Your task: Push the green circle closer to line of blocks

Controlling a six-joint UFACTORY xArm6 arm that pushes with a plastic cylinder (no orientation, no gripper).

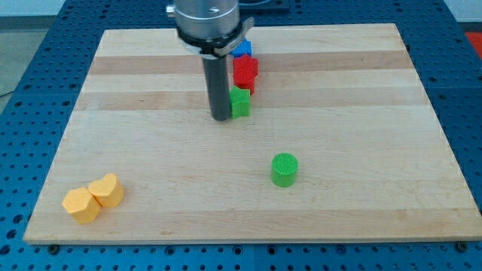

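Wooden worktop [151, 150]: green circle [285, 169] sits well apart from the block line [242, 75]; my tip [221, 118], clawless, touches the green block [240, 102]; push remains.

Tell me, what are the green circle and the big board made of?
The green circle looks like plastic: an even bright colour, with fine ridges across its top, maybe 3D-printed. The board looks like wood: pale planks with grain lines and a smooth matte finish. My tip rests on the board beside the green block, away from the circle.
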